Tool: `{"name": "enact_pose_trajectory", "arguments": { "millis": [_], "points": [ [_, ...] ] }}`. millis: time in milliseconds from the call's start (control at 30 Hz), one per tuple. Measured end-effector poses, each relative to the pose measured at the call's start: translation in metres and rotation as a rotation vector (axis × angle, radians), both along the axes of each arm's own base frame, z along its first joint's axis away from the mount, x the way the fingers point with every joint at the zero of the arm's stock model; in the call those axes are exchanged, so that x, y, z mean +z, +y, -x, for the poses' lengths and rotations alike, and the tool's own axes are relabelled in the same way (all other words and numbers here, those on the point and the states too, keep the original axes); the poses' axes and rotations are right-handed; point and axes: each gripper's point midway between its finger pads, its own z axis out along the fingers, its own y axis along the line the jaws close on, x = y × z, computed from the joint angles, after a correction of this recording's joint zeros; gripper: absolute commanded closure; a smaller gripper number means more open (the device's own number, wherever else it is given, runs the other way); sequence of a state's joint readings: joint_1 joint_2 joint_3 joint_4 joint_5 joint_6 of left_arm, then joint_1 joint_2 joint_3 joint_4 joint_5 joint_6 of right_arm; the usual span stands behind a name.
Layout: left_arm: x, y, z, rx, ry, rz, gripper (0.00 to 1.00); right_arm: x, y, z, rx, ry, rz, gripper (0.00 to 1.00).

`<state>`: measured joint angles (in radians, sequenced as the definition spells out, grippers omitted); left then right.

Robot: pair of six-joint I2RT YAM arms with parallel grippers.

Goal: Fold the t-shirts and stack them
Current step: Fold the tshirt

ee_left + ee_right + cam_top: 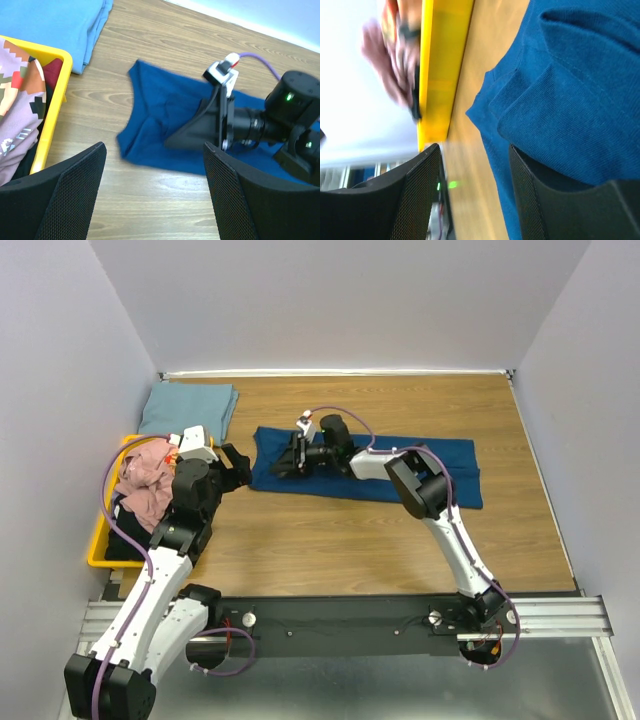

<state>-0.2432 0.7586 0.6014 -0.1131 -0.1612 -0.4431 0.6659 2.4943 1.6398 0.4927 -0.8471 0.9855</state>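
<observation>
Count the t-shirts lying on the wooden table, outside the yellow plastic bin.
2. A dark blue cloth t-shirt lies spread out in the middle; a folded pale grey-blue cloth t-shirt sits at the far left corner. Others may be hidden within that fold.

From above, the right claw (282, 465) and its wrist cover the left middle of the dark blue t-shirt (440, 475), and the claw's tips are too dark to separate. The left arm (190, 505) and pink t-shirt (145, 480) hide most of the yellow bin (97, 540). In the right wrist view the bin and pink cloth are blurred, and the dark blue t-shirt runs off the top and right edges. The left wrist view crops the pale blue t-shirt (50, 25) at the top.
</observation>
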Motion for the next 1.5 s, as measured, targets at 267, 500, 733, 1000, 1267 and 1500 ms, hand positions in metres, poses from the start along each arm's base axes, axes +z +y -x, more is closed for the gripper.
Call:
{"name": "enact_pose_trajectory", "arguments": {
  "millis": [267, 500, 733, 1000, 1267, 1500],
  "points": [
    [-0.003, 0.0, -0.001, -0.001, 0.01, -0.008, 0.15, 0.01, -0.067, -0.141, -0.281, -0.084, -0.022, 0.32],
    [-0.005, 0.0, -0.002, -0.001, 0.016, -0.01, 0.15, 0.045, -0.129, -0.179, -0.357, -0.222, 0.079, 0.19],
    [-0.003, 0.0, -0.003, -0.001, 0.009, -0.009, 0.15, 0.088, -0.221, -0.133, -0.514, -0.359, 0.409, 0.19],
    [0.001, 0.0, -0.003, -0.001, -0.007, -0.005, 0.15, 0.03, -0.361, -0.061, -0.672, -0.231, 0.872, 0.19],
    [0.001, 0.0, -0.003, -0.001, -0.007, -0.005, 0.15, -0.021, -0.386, -0.004, -0.58, -0.078, 1.039, 0.19],
    [0.006, 0.0, -0.001, 0.0, -0.026, 0.0, 0.15, -0.022, -0.371, 0.001, -0.547, -0.073, 0.977, 0.19]
  ]
}}
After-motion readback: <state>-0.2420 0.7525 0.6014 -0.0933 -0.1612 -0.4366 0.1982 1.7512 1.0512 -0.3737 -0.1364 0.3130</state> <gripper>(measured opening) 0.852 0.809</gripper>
